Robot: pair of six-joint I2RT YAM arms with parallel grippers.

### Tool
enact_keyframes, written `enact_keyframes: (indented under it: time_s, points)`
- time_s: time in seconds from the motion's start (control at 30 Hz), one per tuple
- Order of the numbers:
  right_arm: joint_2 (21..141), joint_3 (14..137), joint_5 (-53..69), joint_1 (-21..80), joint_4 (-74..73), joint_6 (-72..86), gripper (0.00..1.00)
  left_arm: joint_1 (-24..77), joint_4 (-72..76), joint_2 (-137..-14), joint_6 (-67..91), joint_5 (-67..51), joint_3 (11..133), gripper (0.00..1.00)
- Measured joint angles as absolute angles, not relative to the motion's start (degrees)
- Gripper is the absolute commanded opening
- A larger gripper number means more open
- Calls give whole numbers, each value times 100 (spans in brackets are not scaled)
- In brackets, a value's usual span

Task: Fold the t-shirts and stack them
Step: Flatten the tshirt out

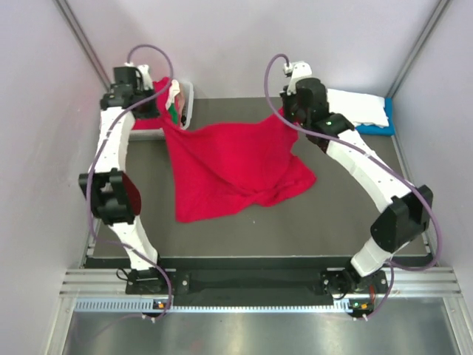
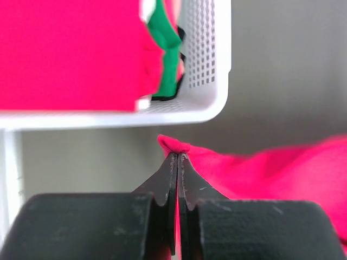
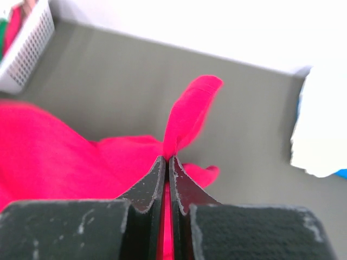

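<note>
Red t-shirt (image 1: pixel 236 166), soft and limp, sags between left fingers (image 2: pixel 169 179) and right fingers (image 3: pixel 154 184), each pair pinching its top edge, and the corners probably give the best hold.

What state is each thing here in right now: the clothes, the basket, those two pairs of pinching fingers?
Left fingers: shut, pinching an edge of the red t-shirt.
Right fingers: shut, pinching another part of it.
Red t-shirt: unfolded, held at its far edge, the rest rumpled on the table.
Basket: holding red and green cloth.
White shirt: folded, lying on a blue shirt.
</note>
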State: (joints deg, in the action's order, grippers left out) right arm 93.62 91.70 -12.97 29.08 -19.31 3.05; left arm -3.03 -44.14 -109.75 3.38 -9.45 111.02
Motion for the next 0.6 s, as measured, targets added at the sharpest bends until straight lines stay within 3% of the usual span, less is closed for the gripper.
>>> enact_keyframes:
  time_s: [0.3, 0.6]
  points:
    - [7671, 9150, -1669, 3052, -2104, 80, 0, -445, -5439, -9406, 336, -1050, 12038, 0]
    - [5878, 9277, -2314, 3929, -2268, -316, 0, -851, -6252, -8462, 454, -1048, 12637, 0]
